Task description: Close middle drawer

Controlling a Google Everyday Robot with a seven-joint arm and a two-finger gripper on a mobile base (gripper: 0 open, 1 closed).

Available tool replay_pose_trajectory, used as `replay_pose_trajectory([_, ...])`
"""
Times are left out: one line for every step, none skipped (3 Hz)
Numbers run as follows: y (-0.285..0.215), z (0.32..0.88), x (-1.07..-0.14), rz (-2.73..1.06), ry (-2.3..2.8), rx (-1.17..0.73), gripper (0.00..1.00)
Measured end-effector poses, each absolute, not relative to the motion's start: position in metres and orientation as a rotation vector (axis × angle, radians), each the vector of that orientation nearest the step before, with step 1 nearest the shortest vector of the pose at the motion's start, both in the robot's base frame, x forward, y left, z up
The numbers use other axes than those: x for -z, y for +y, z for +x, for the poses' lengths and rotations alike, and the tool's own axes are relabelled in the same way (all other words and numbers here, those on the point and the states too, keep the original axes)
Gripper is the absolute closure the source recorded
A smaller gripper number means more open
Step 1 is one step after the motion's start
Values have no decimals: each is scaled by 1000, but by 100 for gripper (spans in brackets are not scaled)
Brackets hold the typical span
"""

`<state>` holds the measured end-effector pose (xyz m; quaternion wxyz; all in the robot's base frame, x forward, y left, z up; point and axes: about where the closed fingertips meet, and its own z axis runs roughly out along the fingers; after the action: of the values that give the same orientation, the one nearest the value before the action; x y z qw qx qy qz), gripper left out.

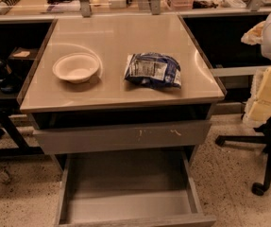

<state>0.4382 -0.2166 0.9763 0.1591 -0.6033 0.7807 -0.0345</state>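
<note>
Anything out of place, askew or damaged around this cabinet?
The middle drawer is pulled far out, its grey inside showing. The taller front above it stands slightly out too and bears pale scratch marks. The bowl and bag on top lie unspilled. The gripper is in view at the right edge.

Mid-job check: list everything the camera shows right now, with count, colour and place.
cabinet top: one, beige, centre
bowl: one, white, left on the cabinet top
snack bag: one, blue and white, right of the bowl
scratched drawer front: one, grey, just under the top
middle drawer: one, grey, pulled far out, nearest the camera
chair base: one, black, floor at right
claw: one, pale, upper right edge, away from the drawers
</note>
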Motion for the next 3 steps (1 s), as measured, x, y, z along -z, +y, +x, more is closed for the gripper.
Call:
replay_pose_trajectory([-217,438,-976,-1724,2232,99,0])
replay_pose_trajectory([-217,438,-976,-1724,2232,99,19])
replay_pose_trajectory([-217,438,-976,-1724,2232,99,43])
